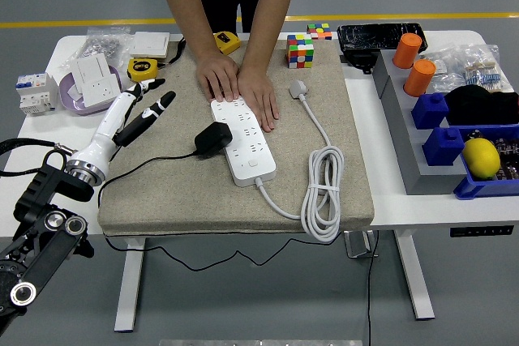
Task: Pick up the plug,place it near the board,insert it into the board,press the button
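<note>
the left hand [139, 108] comes in from the lower left on a black arm, white forearm angled up over the left part of the beige mat [178, 192]; its fingers are loosely spread, dark fingertips pointing up and to the right, holding nothing, and it sits well apart from the plug; the right arm isn't showing at all.

the black plug [212, 138] is sitting at the left edge of the white power strip [245, 140], pushed up against it about midway along, looks seated in a socket though it's hard to be sure from this angle; its thin black cable [138, 169] trails off to the left across the mat and drops over the front edge of the table [40, 143].

a person stands at the far side; both of the person's hands [239, 85] lie flat, palms down, on the far end of the power strip, pinning it to the mat; the strip's own thick white cord [322, 192] loops in a coil on the right side of the mat, with its white plug end near a rubik's cube [300, 50].

off the mat on the left there's a yellow tape measure [142, 69] and some white switch boxes [91, 70]; on the right, blue bins [470, 151], two orange cylinders [413, 62] and a yellow lemon [480, 157].
</note>
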`<state>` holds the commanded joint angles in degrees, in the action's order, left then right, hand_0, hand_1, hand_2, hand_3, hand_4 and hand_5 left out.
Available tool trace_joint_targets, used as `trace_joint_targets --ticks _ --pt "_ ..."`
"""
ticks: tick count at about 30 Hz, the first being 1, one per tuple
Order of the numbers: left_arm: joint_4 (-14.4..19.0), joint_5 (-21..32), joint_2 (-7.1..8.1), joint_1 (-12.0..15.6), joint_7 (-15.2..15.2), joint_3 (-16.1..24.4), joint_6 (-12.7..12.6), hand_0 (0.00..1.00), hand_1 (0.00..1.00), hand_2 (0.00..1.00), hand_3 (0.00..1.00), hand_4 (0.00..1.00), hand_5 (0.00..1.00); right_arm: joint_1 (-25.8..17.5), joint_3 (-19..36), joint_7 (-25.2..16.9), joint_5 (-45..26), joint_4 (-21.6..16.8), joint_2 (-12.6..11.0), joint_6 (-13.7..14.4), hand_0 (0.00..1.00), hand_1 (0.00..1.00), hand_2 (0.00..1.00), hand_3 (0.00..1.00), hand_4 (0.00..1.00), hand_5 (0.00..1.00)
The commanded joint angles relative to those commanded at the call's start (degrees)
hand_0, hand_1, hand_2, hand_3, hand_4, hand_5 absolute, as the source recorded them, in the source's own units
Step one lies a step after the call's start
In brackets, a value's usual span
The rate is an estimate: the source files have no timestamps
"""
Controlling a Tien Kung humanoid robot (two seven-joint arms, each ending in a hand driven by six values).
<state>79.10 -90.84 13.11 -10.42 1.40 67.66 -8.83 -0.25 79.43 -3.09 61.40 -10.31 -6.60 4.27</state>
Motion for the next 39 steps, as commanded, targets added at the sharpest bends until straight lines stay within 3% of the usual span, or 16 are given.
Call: trace_joint_targets --ticks 5,10,16,39 --pt "-1.68 -0.06 0.68 1.68 -0.49 -2.03 1.01 0.951 0.976 0.906 0.857 0.998 0.998 0.1 -0.52 -0.31 -0.64 0.0 -0.02 -0.08 0.963 0.903 0.846 0.871 0.998 0.942" --pt "-2.82 -0.85 1.4 1.41 -1.0 -5.43 2.43 0.954 0.974 0.906 0.857 0.998 0.998 0.18 -0.57 -0.32 -0.78 0.0 0.02 -0.09 0.962 0.901 0.844 0.87 0.998 0.939" --pt "-4.66 -0.3 1.74 -0.85 -1.82 -8.78 2.83 0.96 0.975 0.905 0.859 0.998 0.998 0.25 -0.55 -0.24 -0.83 0.0 -0.03 -0.12 0.959 0.901 0.844 0.87 0.998 0.935" --pt "-10.25 -0.61 0.16 -6.74 -3.34 -11.77 1.66 0.97 0.966 0.9 0.852 0.998 0.998 0.5 -0.11 -0.26 -0.31 0.0 0.12 -0.12 0.958 0.897 0.842 0.865 0.998 0.928"
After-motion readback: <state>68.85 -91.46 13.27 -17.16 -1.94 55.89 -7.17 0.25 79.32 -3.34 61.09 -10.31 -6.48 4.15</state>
